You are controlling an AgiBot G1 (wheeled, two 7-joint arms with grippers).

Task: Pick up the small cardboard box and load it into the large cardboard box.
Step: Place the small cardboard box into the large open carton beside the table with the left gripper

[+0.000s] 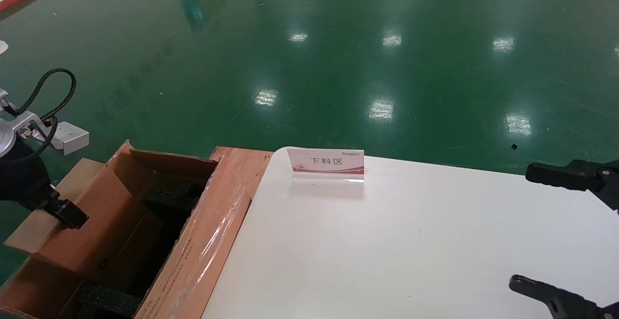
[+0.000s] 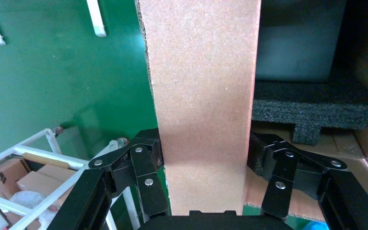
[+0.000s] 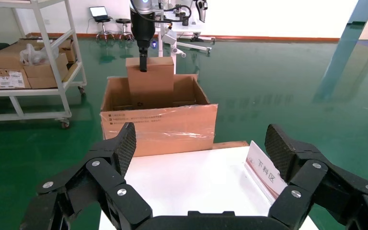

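Note:
My left gripper (image 1: 67, 215) is shut on the small cardboard box (image 1: 104, 212), a plain pinkish-tan carton. In the left wrist view the fingers (image 2: 146, 158) press both sides of the small cardboard box (image 2: 203, 96). It is held upright with its lower part inside the open top of the large cardboard box (image 1: 208, 241), a brown flapped carton with shiny tape and black foam (image 2: 311, 108) inside. The right wrist view shows the small cardboard box (image 3: 151, 81) sticking out of the large cardboard box (image 3: 158, 124). My right gripper (image 1: 537, 229) stands open over the white table's right side, holding nothing.
A small pink-and-white sign (image 1: 325, 164) stands at the far edge of the white table (image 1: 387, 241). The large carton sits left of the table on a wooden base (image 1: 242, 159). A white shelf cart (image 3: 28, 62) with cartons stands beyond it on the green floor.

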